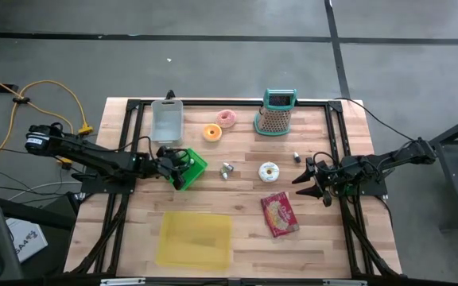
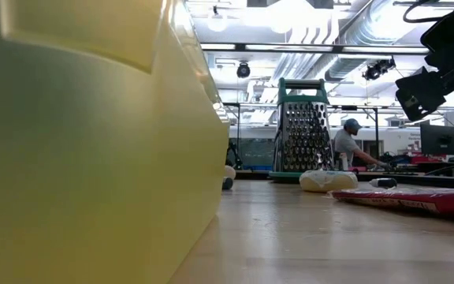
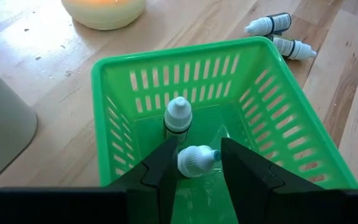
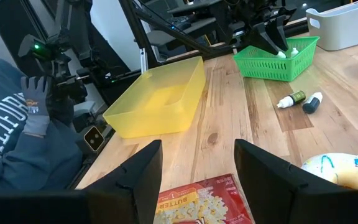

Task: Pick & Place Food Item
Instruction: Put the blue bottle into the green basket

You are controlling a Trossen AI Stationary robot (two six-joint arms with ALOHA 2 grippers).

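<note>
Left gripper [image 3: 194, 163]: fingers parted over green basket [image 3: 278, 130], lower centre; white-capped bottle [image 3: 196, 160] lies between them. Right gripper [image 4: 197, 165]: fingers open, above popcorn packet [image 4: 204, 202].

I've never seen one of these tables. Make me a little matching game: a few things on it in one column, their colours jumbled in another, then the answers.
Things:
1. basket
2. empty tray
3. snack packet
4. bin

Colours:
A. red
B. grey
C. green
D. yellow

Pairs: 1-C, 2-D, 3-A, 4-B
</note>
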